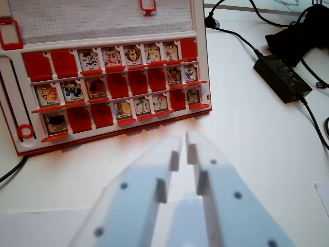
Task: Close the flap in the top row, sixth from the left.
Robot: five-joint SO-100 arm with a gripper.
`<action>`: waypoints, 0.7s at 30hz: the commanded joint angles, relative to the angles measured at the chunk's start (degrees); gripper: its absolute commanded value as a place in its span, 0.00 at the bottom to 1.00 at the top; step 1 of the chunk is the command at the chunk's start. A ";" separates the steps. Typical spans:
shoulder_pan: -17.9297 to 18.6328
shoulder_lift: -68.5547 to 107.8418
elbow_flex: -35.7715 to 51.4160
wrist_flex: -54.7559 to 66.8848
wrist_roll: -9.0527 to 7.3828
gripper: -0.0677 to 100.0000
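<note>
Nothing has been done yet. The game board (200, 67) is seen at 10 to 11 o'clock on the white worktop (257, 154). In its top row, the sixth flap (152, 53) from the left is seen standing up with a picture on it, so it is left to be pushed down. The fingers (182, 154) are held low at 6 o'clock, well apart from the board. Only a thin gap is left between them, and nothing is held.
</note>
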 commanded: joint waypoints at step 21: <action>1.23 -0.62 0.26 -1.32 -1.49 0.00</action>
